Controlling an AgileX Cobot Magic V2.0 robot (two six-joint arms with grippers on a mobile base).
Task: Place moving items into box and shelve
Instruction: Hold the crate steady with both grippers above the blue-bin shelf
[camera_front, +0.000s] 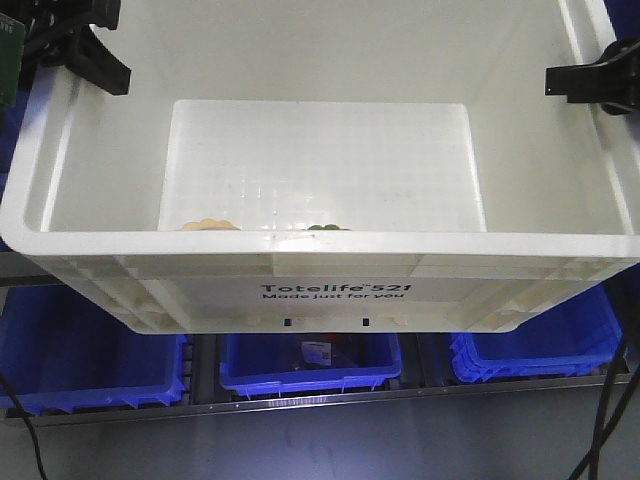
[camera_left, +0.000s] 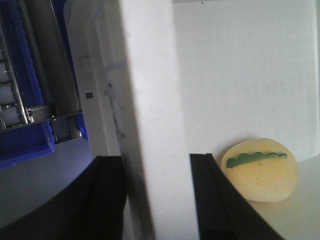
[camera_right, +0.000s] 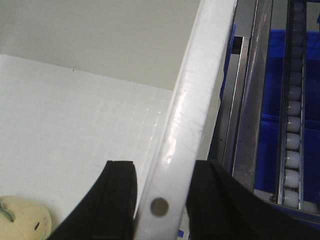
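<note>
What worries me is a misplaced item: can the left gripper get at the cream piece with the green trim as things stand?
Probably not yet: the left gripper straddles a wall of the box, seemingly gripping it. The cream piece lies just inside, otherwise unobstructed.

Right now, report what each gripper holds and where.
Both hold the box: left gripper clamps its left side wall, right gripper its right side wall, one finger inside, one outside.
</note>
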